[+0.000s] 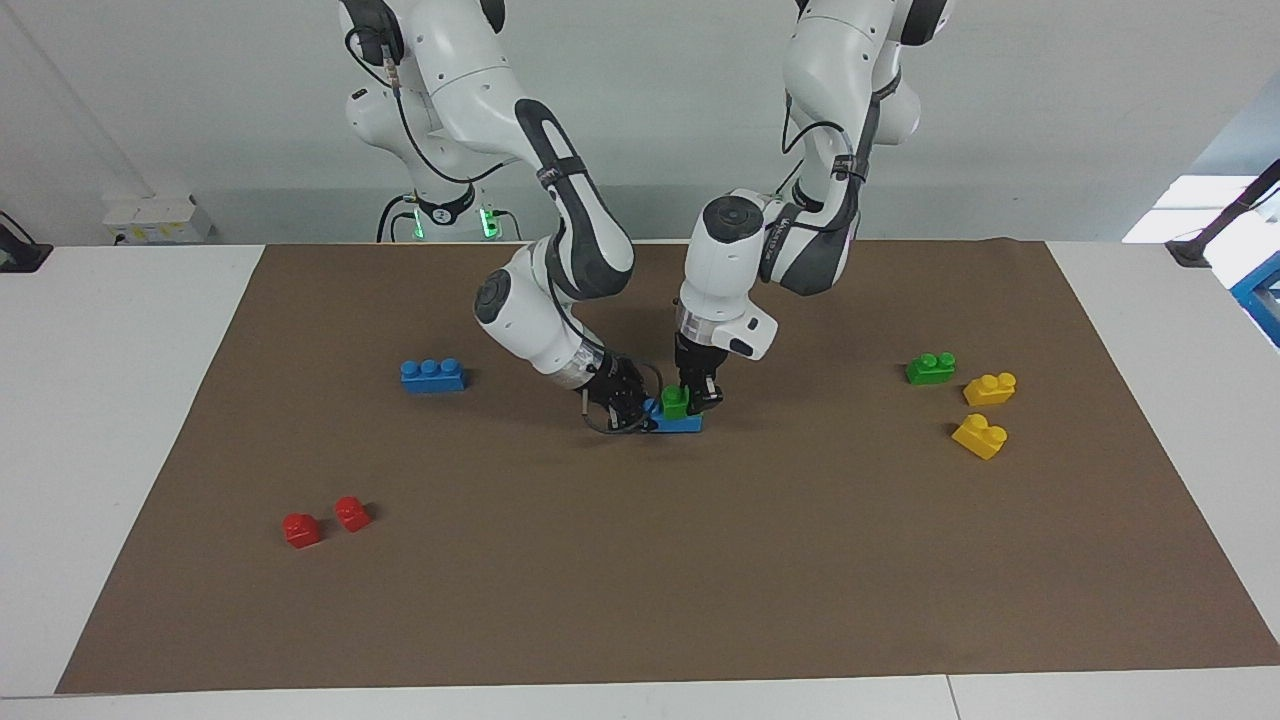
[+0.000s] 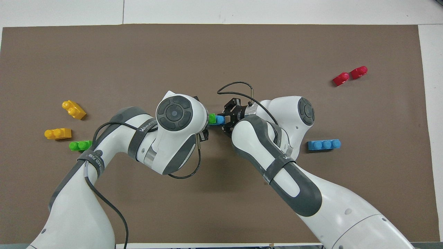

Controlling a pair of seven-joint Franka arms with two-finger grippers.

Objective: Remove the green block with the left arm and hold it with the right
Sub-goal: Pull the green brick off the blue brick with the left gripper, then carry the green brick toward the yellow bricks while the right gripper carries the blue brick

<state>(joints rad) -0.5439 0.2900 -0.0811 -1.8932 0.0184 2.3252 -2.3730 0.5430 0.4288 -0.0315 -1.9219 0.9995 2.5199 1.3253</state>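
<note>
A green block (image 1: 675, 402) sits studded on top of a blue brick (image 1: 680, 424) at the middle of the mat; it also shows in the overhead view (image 2: 211, 118) beside the blue brick (image 2: 219, 120). My left gripper (image 1: 695, 398) comes down from above and is closed around the green block. My right gripper (image 1: 628, 406), with its wire loop, lies low on the mat and is shut on the blue brick's end toward the right arm. In the overhead view the left wrist hides the left gripper, while the right gripper (image 2: 226, 120) shows.
A second green block (image 1: 930, 368) and two yellow bricks (image 1: 989, 388) (image 1: 980, 436) lie toward the left arm's end. A blue three-stud brick (image 1: 432, 375) and two red bricks (image 1: 325, 522) lie toward the right arm's end.
</note>
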